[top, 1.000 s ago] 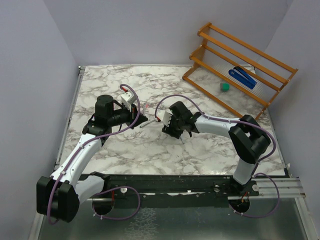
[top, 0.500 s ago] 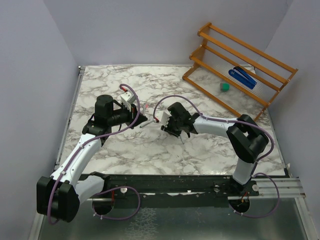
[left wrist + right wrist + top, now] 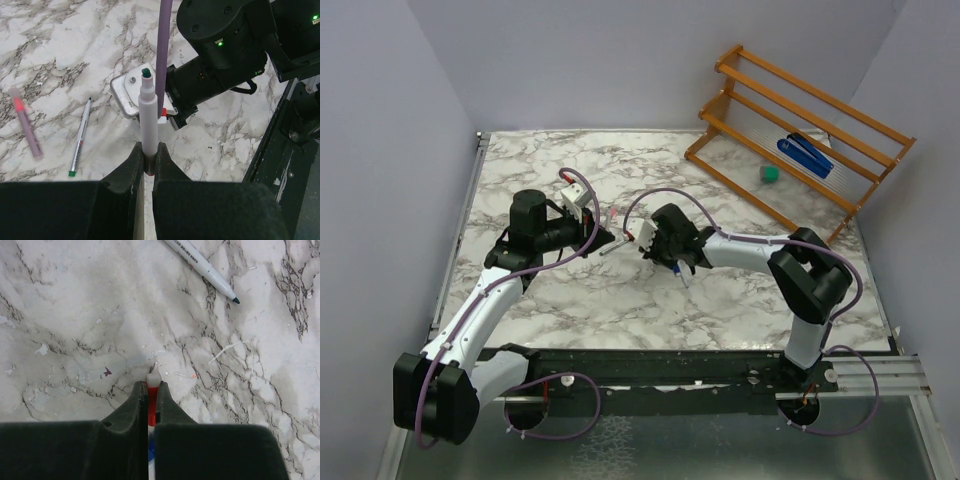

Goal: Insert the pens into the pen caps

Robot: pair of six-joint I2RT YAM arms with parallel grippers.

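Note:
My left gripper (image 3: 149, 150) is shut on a white pen (image 3: 148, 112) whose dark green tip points away, toward the right arm's wrist. In the top view this gripper (image 3: 603, 243) sits at the table's middle, close to my right gripper (image 3: 648, 248). My right gripper (image 3: 151, 387) is shut on a small red pen cap (image 3: 152, 394) with a pale end, held just above the marble. A white pen with a dark tip (image 3: 200, 265) shows at the upper right of the right wrist view. A pink pen (image 3: 27, 125) and a thin green-tipped pen (image 3: 80, 137) lie on the table.
A wooden rack (image 3: 800, 130) stands at the back right, with a blue stapler (image 3: 805, 155) and a small green block (image 3: 770, 174) on it. A short pale stick with a blue end (image 3: 682, 279) shows just below the right gripper. Purple cables loop over both wrists.
My right gripper has gone from open to shut on the red cap and has shifted slightly to the left. The left gripper and its pen have stayed put.

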